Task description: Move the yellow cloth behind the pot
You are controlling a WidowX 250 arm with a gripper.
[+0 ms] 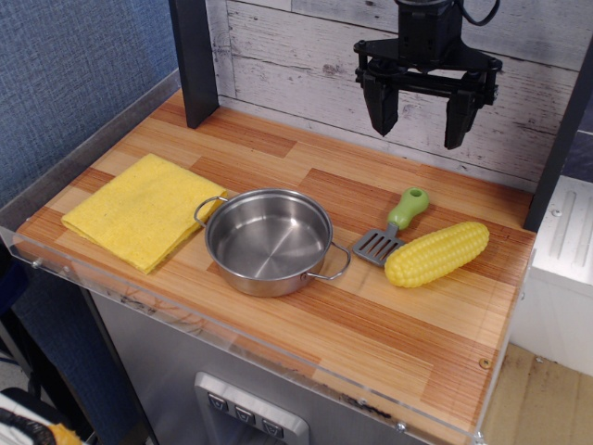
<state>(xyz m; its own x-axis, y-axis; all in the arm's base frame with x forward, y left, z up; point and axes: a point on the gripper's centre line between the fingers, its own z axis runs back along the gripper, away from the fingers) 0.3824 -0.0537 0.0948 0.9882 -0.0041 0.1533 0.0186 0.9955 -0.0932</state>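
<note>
The yellow cloth lies flat and folded on the wooden tabletop at the left, just left of the pot. The pot is a shallow shiny steel pot with two wire loop handles, empty, near the table's middle front. My gripper hangs high above the back right of the table, in front of the plank wall. Its two black fingers are spread apart and hold nothing. It is far from both the cloth and the pot.
A grey spatula with a green handle lies right of the pot. A yellow corn cob lies beside it. A black post stands at the back left. A clear rim edges the table's front and left.
</note>
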